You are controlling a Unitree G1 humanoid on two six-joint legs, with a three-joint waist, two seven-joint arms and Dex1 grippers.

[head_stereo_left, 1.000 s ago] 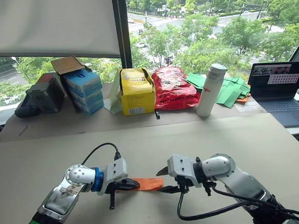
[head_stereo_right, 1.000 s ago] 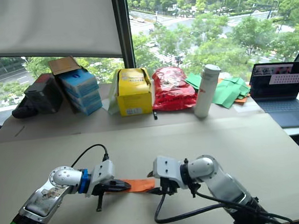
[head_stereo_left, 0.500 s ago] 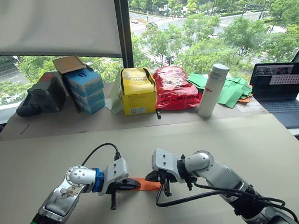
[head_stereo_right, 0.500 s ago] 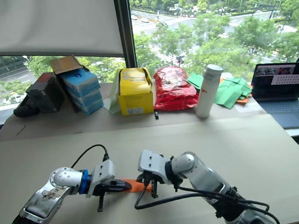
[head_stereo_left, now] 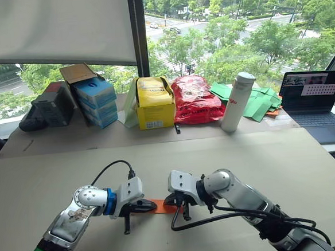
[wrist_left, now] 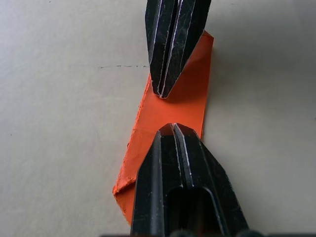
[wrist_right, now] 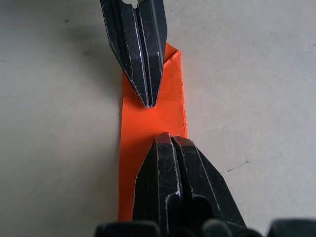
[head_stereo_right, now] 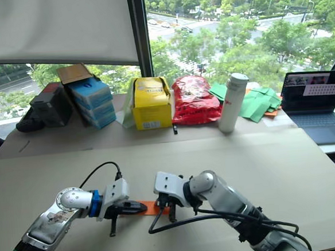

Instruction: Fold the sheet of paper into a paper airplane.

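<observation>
I am pressing the folded orange paper strip (wrist_left: 174, 106) flat against the desk (head_stereo_left: 227, 156), my left gripper (head_stereo_left: 152, 206) and right gripper (head_stereo_left: 168, 201) facing tip to tip, both jaws closed together.

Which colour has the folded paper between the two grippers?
Bright orange paper, clearest in the right wrist view.

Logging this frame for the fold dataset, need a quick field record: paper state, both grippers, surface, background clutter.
paper: orange sheet of paper, folded to a narrow layered strip, flat on the table
left gripper: shut, tips on one end of the strip
right gripper: shut, tips on the other end, facing the left gripper
gap between tips: short stretch of orange showing
fold stage: no pointed airplane shape yet
back of table: blue boxes, yellow box, red bag, white bottle, green papers, laptop
</observation>
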